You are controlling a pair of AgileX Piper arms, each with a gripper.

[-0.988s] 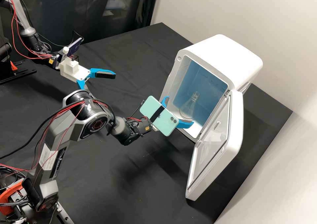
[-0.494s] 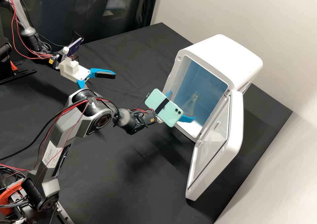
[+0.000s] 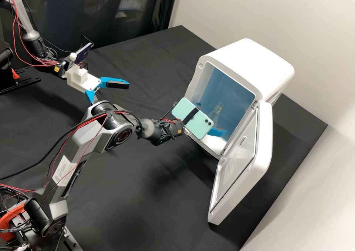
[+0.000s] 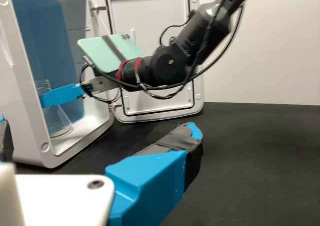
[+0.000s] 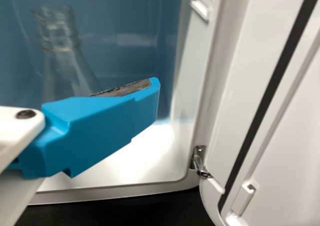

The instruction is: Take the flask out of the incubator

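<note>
Well, at about ten o'clock on the black bench [image 3: 148,191], the left gripper [image 3: 109,91] hangs above the surface with its two blue fingers spread wide and empty. In its own wrist view one finger is cut off at the edge.

Toward the middle, the right arm [image 3: 107,129] stretches out toward three o'clock. A mint-green phone [image 3: 192,117] strapped to its wrist covers most of the right gripper [image 3: 211,117] from the high view. One blue finger pokes out below the phone and a sliver of the other shows above it, so the fingers stand apart, gripping nothing, just inside the mouth of the incubator [image 3: 251,64].

The white incubator sits at about two o'clock, its blue interior open. The clear flask [image 3: 218,112] stands upright on its floor, faint against the blue wall and half hidden behind the phone. Whether it stands between the fingers I cannot tell.

The door [image 3: 255,143] hangs open at about six o'clock of the box.
</note>
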